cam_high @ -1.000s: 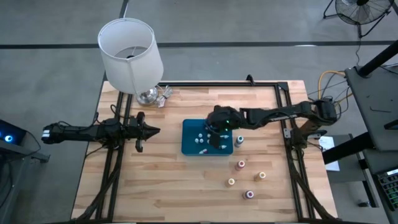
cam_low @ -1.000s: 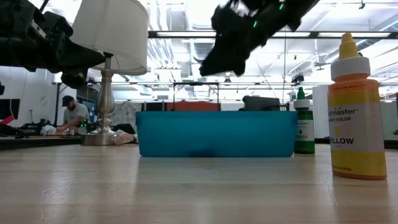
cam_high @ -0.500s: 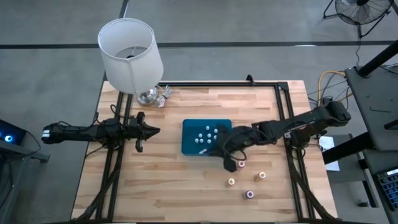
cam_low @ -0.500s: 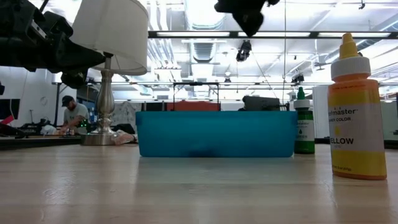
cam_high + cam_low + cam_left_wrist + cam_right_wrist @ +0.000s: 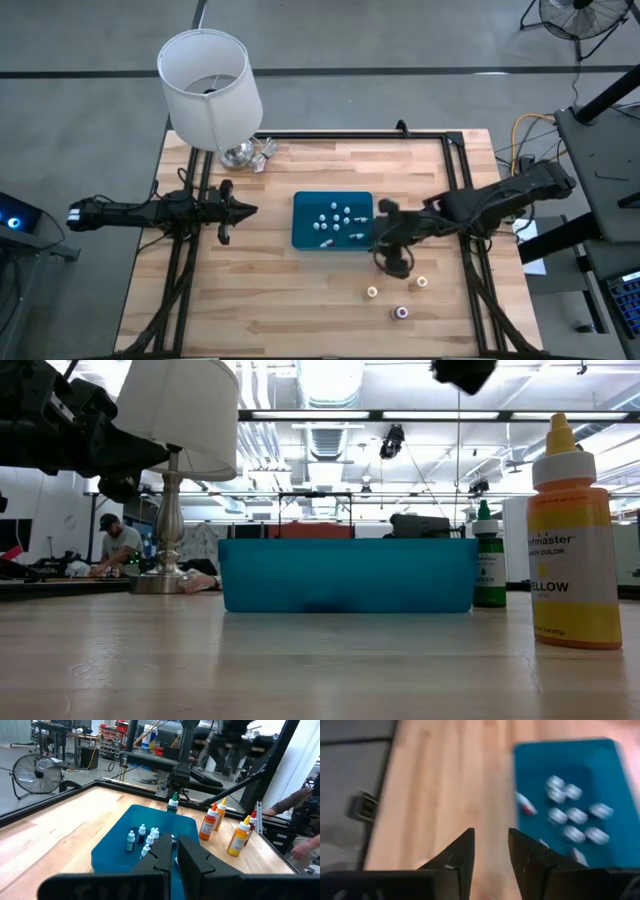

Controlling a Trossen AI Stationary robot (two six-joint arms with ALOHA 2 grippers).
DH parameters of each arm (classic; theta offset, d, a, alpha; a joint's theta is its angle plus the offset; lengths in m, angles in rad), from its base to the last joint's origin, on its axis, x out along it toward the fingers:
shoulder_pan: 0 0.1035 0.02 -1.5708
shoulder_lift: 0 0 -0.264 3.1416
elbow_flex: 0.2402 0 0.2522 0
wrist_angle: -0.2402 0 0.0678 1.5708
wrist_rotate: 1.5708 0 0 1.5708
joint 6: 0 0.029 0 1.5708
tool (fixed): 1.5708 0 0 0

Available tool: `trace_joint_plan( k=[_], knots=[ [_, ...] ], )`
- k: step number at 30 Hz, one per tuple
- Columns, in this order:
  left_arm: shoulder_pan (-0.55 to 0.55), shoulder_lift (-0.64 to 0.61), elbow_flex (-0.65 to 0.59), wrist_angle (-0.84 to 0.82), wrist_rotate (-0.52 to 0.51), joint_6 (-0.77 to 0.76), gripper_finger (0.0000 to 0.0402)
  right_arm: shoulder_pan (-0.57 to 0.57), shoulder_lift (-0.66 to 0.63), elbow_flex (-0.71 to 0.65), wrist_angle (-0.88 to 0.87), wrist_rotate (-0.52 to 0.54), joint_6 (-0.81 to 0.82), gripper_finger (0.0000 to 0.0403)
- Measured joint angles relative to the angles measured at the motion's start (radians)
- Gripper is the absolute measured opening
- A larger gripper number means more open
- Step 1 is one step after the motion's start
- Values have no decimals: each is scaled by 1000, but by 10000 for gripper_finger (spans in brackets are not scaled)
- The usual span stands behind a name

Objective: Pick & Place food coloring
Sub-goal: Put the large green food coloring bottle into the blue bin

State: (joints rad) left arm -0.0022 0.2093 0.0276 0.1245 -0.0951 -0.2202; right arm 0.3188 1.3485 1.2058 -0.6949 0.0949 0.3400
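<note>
My right claw (image 5: 491, 851) stands part open, a modest gap between its two fingers and nothing in that gap; I see it touching nothing. From above it hangs over the bench (image 5: 300, 300) just off the right edge of the blue tray (image 5: 303, 236), and it covers whatever stands directly under it. My left claw (image 5: 243, 210) is closed tight and empty, parked left of the tray, well apart from it.

Counting outward: one tray, with roughly eleven tiny white-capped bottles (image 5: 338, 217) loose inside, most of them upright; the right wrist camera is too smeared for a firmer count. The food coloring (image 5: 209, 822) stands upright on the bench beside the tray, five bottles in the left wrist camera: one green-topped (image 5: 173, 803) nearest the tray, three orange or yellow, one red. From overhead only three of them (image 5: 401, 312) show clear of the right arm. One lamp (image 5: 210, 85) sits at the far left corner.
</note>
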Motion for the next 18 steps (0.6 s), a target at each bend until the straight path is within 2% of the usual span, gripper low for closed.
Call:
trace_joint_plan(
  k=[3,7,18],
  knots=[
    [0,0,0,-1,0,0,2,-14,-31,49,-168,35,9,131],
    [0,0,0,-2,0,0,2,-39,-53,114,-297,39,9,152],
    [0,1,0,-5,0,0,2,-60,-60,238,-427,38,-16,191]
  ],
)
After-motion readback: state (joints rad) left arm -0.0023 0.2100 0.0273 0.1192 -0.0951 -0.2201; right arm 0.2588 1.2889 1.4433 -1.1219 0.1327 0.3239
